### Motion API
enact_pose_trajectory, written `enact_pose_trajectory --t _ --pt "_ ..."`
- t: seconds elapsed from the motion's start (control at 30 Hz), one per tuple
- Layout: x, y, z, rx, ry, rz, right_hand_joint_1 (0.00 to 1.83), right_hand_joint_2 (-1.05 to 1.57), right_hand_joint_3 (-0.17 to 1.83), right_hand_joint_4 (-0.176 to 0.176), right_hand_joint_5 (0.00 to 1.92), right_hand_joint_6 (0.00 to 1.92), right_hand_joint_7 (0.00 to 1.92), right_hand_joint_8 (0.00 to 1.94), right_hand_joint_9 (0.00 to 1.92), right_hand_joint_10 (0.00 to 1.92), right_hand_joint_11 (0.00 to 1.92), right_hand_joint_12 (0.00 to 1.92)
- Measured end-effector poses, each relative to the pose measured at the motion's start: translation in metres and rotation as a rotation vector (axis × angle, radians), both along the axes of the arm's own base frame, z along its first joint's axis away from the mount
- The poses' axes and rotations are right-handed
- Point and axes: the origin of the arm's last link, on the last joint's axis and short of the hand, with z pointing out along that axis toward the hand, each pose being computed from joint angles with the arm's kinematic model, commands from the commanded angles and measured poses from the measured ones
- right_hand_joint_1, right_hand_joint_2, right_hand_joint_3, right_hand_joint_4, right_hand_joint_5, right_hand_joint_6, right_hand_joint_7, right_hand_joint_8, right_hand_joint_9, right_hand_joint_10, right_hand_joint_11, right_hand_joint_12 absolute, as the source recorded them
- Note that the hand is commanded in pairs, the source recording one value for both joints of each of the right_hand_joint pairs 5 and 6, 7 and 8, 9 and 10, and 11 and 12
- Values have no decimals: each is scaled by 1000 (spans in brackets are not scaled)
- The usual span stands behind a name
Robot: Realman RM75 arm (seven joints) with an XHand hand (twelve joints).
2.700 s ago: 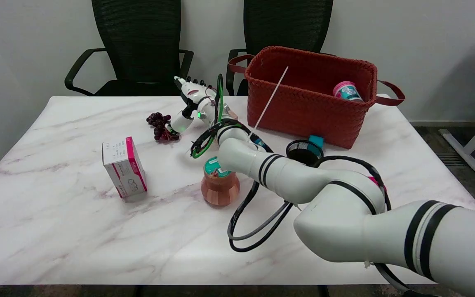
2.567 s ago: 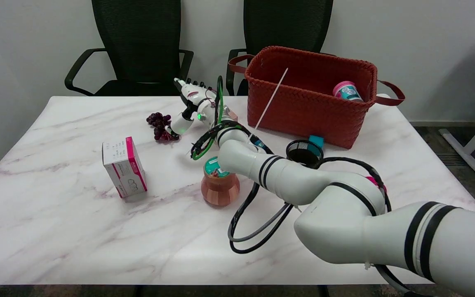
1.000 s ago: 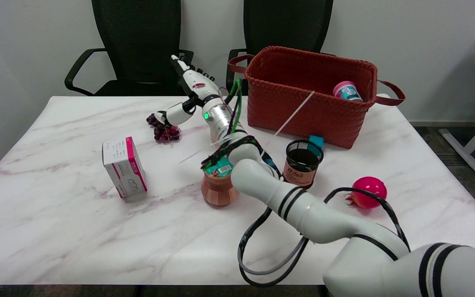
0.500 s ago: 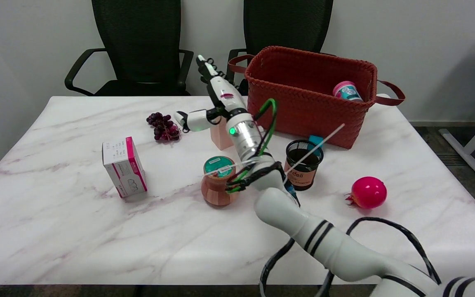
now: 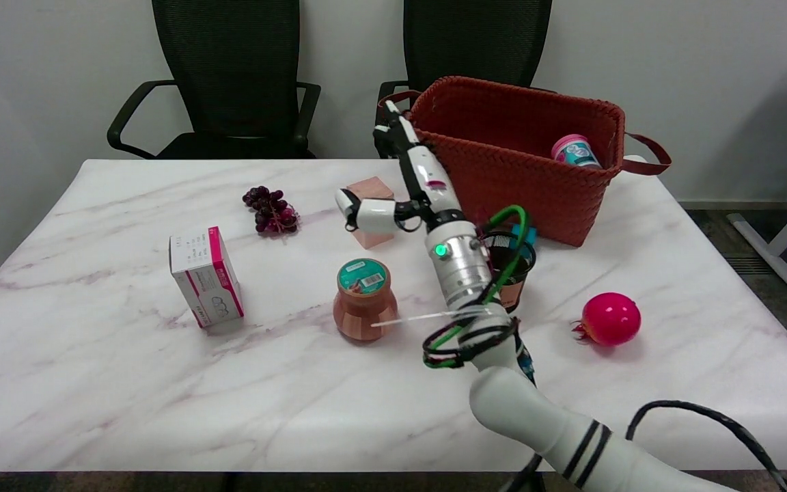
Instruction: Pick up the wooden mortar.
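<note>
**Right hand open in the air, mortar standing on the table**

Right hand is raised over the far middle of the table, fingers stretched toward the far side, thumb out to the left. It holds nothing. Wooden mortar stands upright near the table's centre, a teal labelled lid on top, apart from the hand and nearer the camera. A small wooden block sits just behind the thumb. Black mesh cup is partly hidden behind the wrist. Red woven basket at far right, grapes far left of centre, pink-and-white box at left, pink ball at right.
</note>
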Motion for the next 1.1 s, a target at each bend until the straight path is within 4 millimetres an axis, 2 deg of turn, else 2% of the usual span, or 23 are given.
enact_pose_trajectory --t 0.33,0.47,0.5,0.63,0.77,1.1 --pt "-8 39 10 -8 -94 47 1066 462 870 0 84 84 306 306 402 402 316 316" --pt "-11 52 10 -1 -124 60 1096 301 834 0 4 4 305 305 400 400 282 282" --pt "-12 55 10 1 -130 63 1110 216 768 0 0 0 278 278 317 317 190 190" --pt "-17 67 10 15 -158 67 1110 132 502 0 0 0 166 166 168 168 19 19" --pt "-22 78 10 38 -186 65 1105 118 331 0 0 0 0 0 37 37 0 0" --pt "-35 96 8 104 -228 32 1089 93 256 0 0 0 0 0 0 0 0 0"
